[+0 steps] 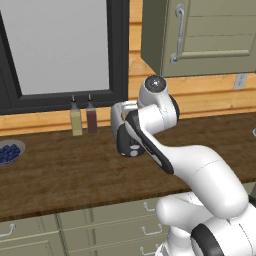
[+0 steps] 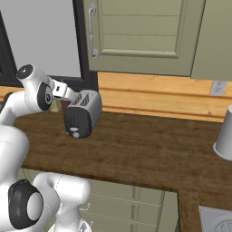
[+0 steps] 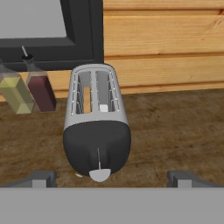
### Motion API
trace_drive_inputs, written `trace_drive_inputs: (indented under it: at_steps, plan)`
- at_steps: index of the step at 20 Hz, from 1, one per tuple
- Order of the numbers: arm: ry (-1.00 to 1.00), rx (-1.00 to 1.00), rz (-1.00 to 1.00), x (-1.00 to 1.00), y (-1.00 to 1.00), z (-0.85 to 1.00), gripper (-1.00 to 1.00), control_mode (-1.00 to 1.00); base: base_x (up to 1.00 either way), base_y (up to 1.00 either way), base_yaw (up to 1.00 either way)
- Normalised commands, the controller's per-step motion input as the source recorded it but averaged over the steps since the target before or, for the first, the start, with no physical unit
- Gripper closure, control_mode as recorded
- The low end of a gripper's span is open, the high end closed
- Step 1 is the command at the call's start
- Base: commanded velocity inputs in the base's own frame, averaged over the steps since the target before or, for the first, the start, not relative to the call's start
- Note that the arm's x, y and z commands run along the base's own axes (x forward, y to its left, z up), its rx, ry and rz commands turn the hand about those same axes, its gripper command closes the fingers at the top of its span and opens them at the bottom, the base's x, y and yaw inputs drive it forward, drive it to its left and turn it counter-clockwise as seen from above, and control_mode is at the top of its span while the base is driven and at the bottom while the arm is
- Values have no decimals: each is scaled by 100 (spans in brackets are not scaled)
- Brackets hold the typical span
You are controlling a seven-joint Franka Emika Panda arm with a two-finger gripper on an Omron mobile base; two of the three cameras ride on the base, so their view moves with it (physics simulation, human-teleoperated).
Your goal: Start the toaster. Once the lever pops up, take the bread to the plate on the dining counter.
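Two slots face your hand camera as the toaster stands on the wooden worktop, its black front panel turned toward you and the lever showing as a pale tab at the panel's lower end, at 6 o'clock from the slots. Your gripper hangs above and in front of that panel with its jaws spread wide, one dark fingertip at 8 o'clock of the toaster and the other at 4 o'clock, both apart from it and pinching nothing. The bread shows as a tan strip down inside the left slot (only its top edge can be made out). At 10 o'clock from the toaster two slim bottles stand side by side against the wall, one yellow and one dark red, below a dark window frame.

From your left base camera the arm hides most of the toaster, and a bowl of blueberries sits far off at 9 o'clock along the worktop. From your right base camera the toaster stands near the back wall under a green cabinet door, with the gripper just above its near end. A pale cup sits well apart at 3 o'clock, below a wall outlet.
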Motion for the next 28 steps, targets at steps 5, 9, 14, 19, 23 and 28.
trace_drive_inputs:
  at_steps: [5, 9, 14, 19, 23, 28]
  plan:
    - [0, 0, 0, 0, 0, 0, -100, -100, 0, 0, 0]
    - [0, 0, 0, 0, 0, 0, -100, -100, 0, 0, 0]
    - [0, 0, 0, 0, 0, 0, -100, -100, 0, 0, 0]
    - [0, 0, 0, 0, 0, 0, -100, -100, 0, 0, 0]
    - [0, 0, 0, 0, 0, 0, -100, -100, 0, 0, 0]
    - [0, 0, 0, 0, 0, 0, -100, -100, 0, 0, 0]
